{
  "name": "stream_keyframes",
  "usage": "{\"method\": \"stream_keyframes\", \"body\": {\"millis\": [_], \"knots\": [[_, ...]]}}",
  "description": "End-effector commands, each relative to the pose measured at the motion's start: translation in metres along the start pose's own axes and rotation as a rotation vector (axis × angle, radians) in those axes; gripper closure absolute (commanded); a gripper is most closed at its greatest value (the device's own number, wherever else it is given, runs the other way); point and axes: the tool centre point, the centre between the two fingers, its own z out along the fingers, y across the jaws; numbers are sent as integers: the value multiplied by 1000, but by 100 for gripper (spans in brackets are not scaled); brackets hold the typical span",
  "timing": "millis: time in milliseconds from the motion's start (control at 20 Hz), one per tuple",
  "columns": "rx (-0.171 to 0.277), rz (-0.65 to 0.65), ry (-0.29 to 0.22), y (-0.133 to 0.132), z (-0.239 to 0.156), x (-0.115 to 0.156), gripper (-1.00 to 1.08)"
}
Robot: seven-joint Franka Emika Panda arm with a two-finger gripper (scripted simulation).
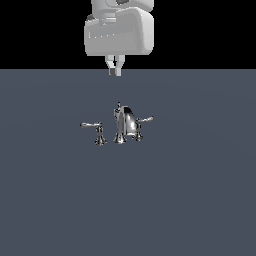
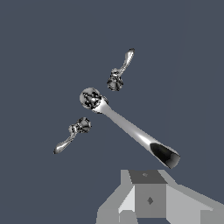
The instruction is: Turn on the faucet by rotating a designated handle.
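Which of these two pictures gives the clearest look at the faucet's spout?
The wrist view. There the spout fills much of the picture, seen from above, with the dark reflection near its tip and its knob plain to see. In the exterior view the spout is small and side-on: only its arch shows, between the two levers.

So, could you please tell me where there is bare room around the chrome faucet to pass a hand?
The grey surface lies bare all around the small chrome three-piece faucet. It is crowded only between the arched spout and the right-extending chrome lever handle; the level twin lever stands slightly more apart.
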Motion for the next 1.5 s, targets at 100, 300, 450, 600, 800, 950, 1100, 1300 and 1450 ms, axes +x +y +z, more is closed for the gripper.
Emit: {"method": "stream_keyframes", "body": {"millis": [100, 300, 450, 600, 800, 950, 1100, 1300, 1450], "knots": [[-2, 89, -1, -11, 28, 26, 108], [-5, 169, -1, -19, 53, 51, 108], [-7, 230, -2, -23, 72, 70, 108], [-9, 292, -2, -26, 92, 90, 108], [-12, 376, -2, -28, 118, 117, 108], [-14, 438, -3, -28, 137, 137, 108], [-15, 492, -4, -27, 153, 155, 108], [-16, 550, -5, -25, 170, 174, 108], [-16, 581, -6, -24, 179, 184, 108]]}}
